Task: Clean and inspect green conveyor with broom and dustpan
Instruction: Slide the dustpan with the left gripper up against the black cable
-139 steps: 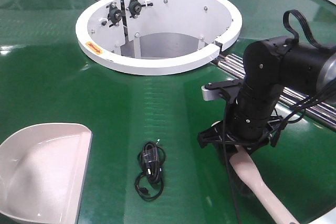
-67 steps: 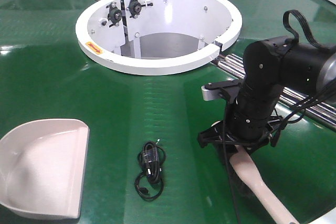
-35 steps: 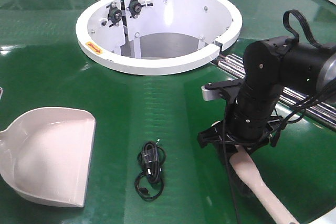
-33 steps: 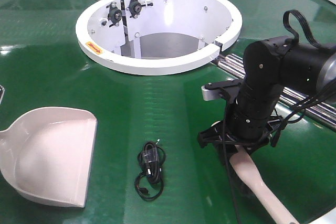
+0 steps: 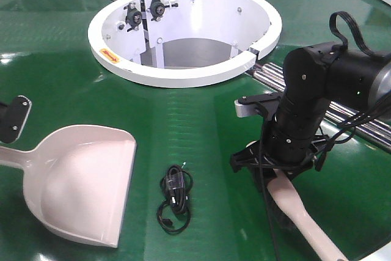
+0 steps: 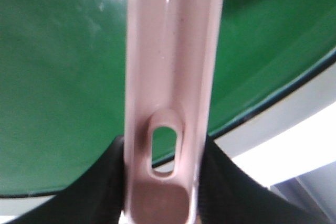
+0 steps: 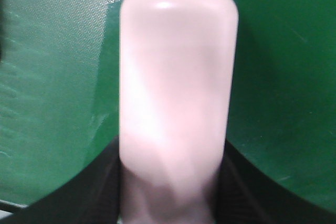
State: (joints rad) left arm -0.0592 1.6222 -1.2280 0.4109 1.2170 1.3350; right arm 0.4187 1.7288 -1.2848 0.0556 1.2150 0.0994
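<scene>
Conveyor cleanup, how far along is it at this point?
Done: both tools are gripped, the left gripper shut on the dustpan handle, the right gripper shut on the broom. In hand: the dustpan's open lip faces the black cable bundle on the green conveyor, with the broom on the bundle's other side. Left: the bundle is not in the pan yet, so sweeping and inspection remain.

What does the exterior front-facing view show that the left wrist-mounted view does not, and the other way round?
Only the front view: the white hub, a black coiled cable, the wide scoop of the dustpan, and the right gripper holding the broom. Only the left wrist view: the hang hole in the dustpan's handle, with dark fingers of the left gripper pressed on both sides of it. Both: the dustpan's handle and the green conveyor.
</scene>
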